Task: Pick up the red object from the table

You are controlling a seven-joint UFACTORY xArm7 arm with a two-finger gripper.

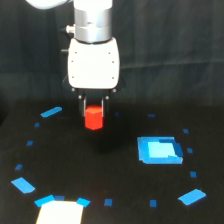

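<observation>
The red object (93,118), a stubby red-orange block, hangs between the two dark fingers of my gripper (94,111), which is shut on it. Its lower half sticks out below the fingertips. The block appears lifted off the black table (115,165), with a faint dark shadow on the surface below it. The white gripper body and silver wrist stand straight above the block, in the upper middle of the exterior view.
A flat blue square patch (159,150) lies toward the exterior view's right. A white sheet (60,212) sits at the bottom edge, left of centre. Small blue tape marks (51,112) ring the table. A dark curtain hangs behind.
</observation>
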